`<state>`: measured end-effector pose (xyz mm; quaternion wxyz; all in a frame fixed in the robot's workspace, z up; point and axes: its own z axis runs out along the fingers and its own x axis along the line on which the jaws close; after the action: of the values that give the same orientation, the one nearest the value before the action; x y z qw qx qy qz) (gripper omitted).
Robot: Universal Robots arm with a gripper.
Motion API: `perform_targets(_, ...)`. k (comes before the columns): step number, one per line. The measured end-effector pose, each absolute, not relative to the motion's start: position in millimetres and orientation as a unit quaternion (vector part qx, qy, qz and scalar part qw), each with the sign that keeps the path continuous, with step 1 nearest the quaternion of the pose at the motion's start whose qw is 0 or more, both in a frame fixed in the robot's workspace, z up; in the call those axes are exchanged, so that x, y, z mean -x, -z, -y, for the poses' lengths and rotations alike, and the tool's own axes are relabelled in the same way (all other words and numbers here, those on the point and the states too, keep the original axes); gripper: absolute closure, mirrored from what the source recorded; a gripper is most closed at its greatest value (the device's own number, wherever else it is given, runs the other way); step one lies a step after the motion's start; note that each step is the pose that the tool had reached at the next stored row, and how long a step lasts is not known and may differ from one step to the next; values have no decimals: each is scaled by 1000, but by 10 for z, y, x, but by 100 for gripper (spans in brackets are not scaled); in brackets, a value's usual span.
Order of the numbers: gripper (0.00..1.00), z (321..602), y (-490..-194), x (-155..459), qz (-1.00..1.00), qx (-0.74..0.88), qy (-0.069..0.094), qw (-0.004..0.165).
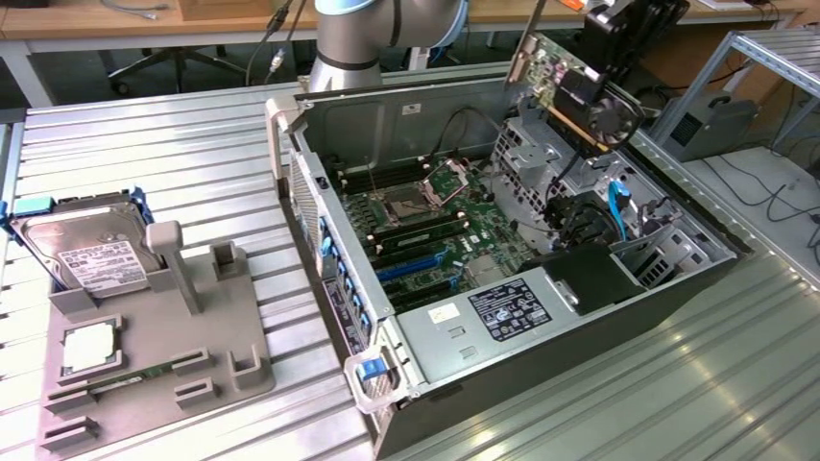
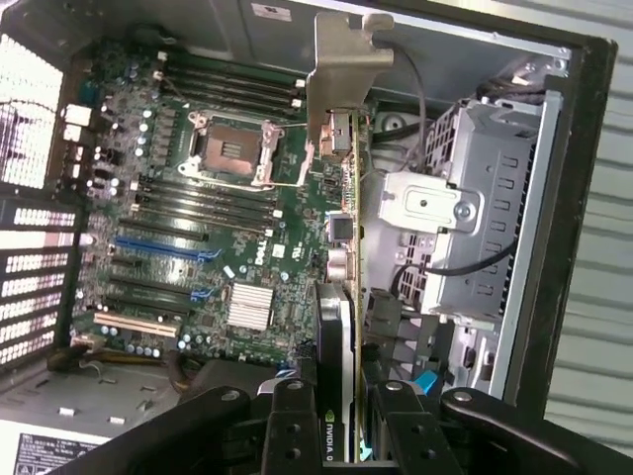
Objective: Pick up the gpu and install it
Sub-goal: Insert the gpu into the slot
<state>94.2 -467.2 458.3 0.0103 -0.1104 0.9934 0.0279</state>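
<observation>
Upper right of the exterior view: gripper (image 1: pixel 613 69) holds the gpu (image 1: pixel 583 101) in the air above the far end of the open computer case (image 1: pixel 305 197). The card is tilted, with its fan side facing the exterior view's right and its pale bracket end toward the upper centre of the frame. It does not appear to touch the inside of the case.

Wrist view: fingers (image 2: pixel 287 430) are drawn narrow and clamped on the gpu, one against each flat side, at the end opposite the bracket (image 2: pixel 346 59). The card is seen edge-on, running away from the camera. Behind it are the motherboard (image 2: pixel 198 198) and the silver drive cage (image 2: pixel 475 228), and the card's edge runs roughly along the line where the two meet. The blue expansion slots (image 2: pixel 163 244) are well apart from the card, so it is not yet seated.

Centre of the exterior view: the case lies on its side on the ribbed metal desk (image 1: pixel 154 144). The power supply (image 1: pixel 500 312), with a white label, is at the near end.

Lower left of the exterior view: a grey fixture tray (image 1: pixel 167 370) sits on the desk.
- The hard drive (image 1: pixel 84 254) stands propped in its blue-edged frame at the back of the tray.
- The memory stick (image 1: pixel 129 377) lies flat near the front.
- A square processor chip (image 1: pixel 90 346) lies between the two.

Top centre of the exterior view: arm base (image 1: pixel 365 38) just behind the case.
</observation>
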Motion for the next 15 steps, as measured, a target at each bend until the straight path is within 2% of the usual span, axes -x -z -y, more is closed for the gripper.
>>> perform_targets(15,73,4672,-4583,-942,-963,266,-29,6)
